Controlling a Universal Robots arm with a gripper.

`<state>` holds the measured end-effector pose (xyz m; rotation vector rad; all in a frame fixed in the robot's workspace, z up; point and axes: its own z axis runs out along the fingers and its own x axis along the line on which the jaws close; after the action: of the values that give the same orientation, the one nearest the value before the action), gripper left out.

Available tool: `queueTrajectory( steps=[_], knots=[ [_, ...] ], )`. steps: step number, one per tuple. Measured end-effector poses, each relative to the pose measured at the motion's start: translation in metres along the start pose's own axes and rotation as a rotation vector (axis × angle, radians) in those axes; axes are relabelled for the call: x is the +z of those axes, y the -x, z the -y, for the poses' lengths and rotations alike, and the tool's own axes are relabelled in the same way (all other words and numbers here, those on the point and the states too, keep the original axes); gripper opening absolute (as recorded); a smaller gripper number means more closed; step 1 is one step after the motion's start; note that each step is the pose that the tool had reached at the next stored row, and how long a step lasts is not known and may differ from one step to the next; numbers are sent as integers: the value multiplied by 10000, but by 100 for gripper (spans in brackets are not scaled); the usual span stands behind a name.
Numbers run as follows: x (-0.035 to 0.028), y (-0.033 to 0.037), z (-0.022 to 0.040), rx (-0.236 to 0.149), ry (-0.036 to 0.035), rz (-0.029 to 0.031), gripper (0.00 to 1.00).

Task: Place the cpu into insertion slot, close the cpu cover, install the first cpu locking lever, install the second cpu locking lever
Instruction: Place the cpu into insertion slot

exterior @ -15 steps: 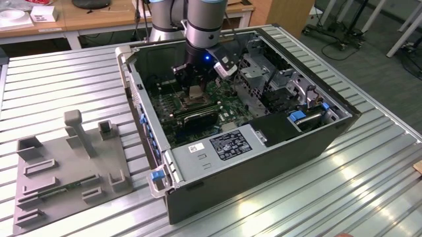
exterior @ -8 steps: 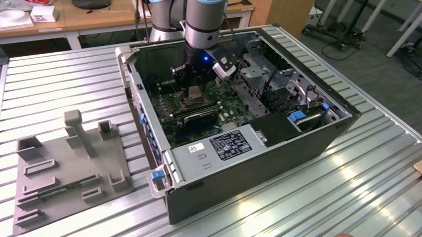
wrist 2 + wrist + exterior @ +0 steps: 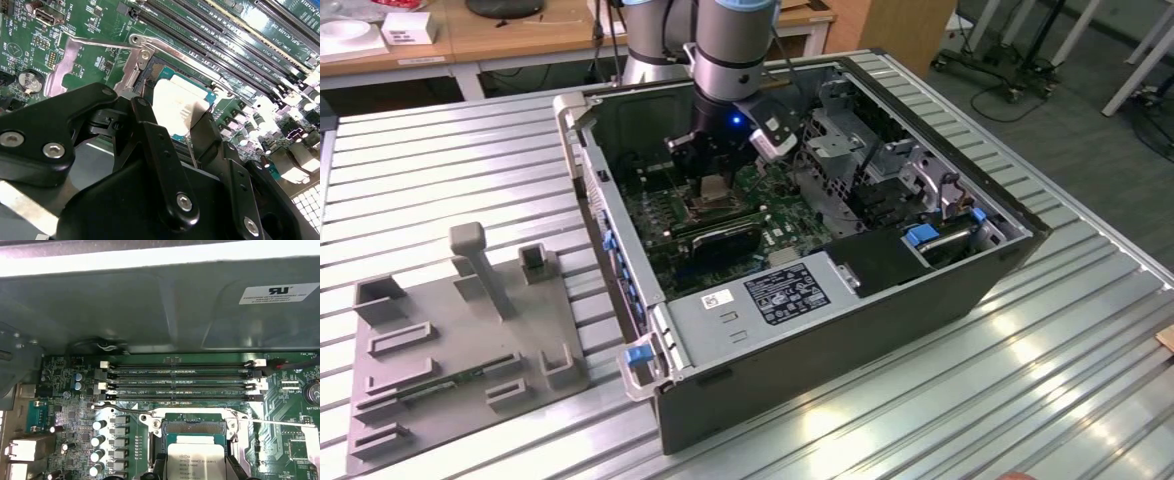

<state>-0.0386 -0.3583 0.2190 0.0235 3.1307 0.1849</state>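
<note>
Exterior view: gripper [image 3: 711,193] is reaching down into the open computer case [image 3: 854,360]. Second wrist view: its fingers [image 3: 150,134] are pinching the chip [image 3: 175,102], and the cover [image 3: 59,70] is lying flipped open beside it. First wrist view: chip is hanging right over the socket [image 3: 195,427], near the memory slots [image 3: 180,382].

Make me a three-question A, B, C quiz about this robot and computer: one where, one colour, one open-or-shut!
1. Where is the cpu?
A. in a person's hand
B. between the fingers, over the insertion slot
C. on the floor

2. What colour is the circuit board?
A. red
B. yellow
C. green

3. The cpu cover is:
A. swung open
B. shut over the slot
C. snapped in two

Answers: 1 B, the fingers flank it in both wrist views; 2 C, green surrounds the slot; 3 A, its silvery frame sits tipped back beside the slot.
</note>
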Motion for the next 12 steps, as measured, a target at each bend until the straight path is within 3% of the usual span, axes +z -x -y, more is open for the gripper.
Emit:
queueTrajectory(
  steps=[12],
  knots=[
    [3,6,-1,-53,-5,-7,54]
  ],
)
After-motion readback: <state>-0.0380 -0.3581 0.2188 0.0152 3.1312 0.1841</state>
